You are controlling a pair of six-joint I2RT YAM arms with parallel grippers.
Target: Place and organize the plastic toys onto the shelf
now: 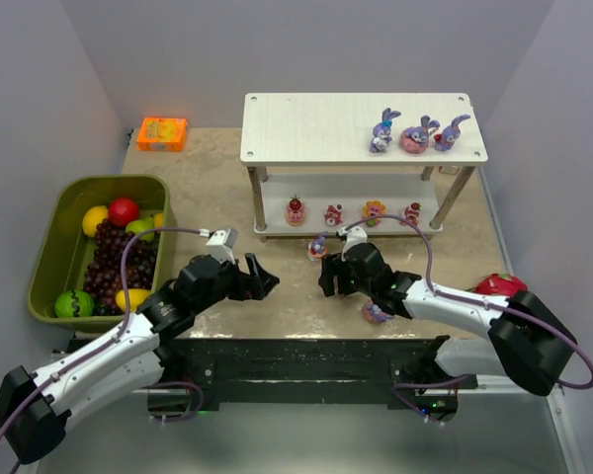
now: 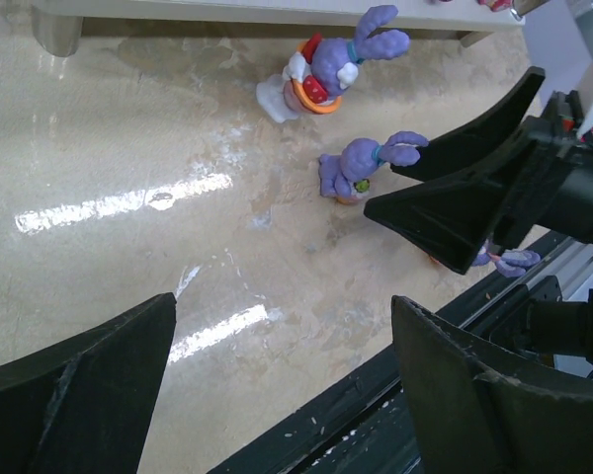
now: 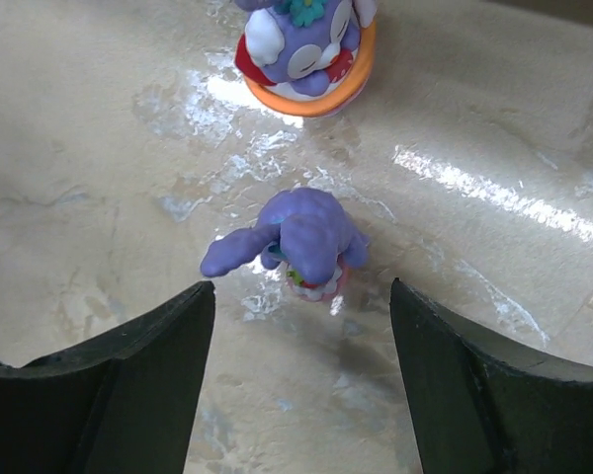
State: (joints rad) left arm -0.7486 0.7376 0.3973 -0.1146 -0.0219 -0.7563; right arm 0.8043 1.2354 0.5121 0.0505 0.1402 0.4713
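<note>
Right gripper (image 1: 328, 276) hangs with jaws spread, clamping nothing, either side of a small purple long-eared plastic bunny (image 3: 311, 237) on the beige tabletop (image 1: 208, 188). An orange-ringed purple bunny (image 3: 306, 59) stands between it and the white two-tier shelf (image 1: 316, 128) front edge. Left gripper (image 1: 265, 280), jaws wide, hovers nearby.

Three purple-blue plastic bunnies (image 1: 416, 135) stand at the right end of the pale wood top board of the white two-tier shelf (image 1: 316, 128). Four small red, pink and yellow cake figures (image 1: 333, 213) line its lower board. Another small purple bunny (image 1: 318, 245) sits on the beige desk (image 1: 208, 188) in front of the shelf, just beyond the right claw (image 1: 328, 276). The left claw (image 1: 260, 281) faces it, apart. An olive-green plastic bin (image 1: 49, 257) of fruit sits at the left.
</note>
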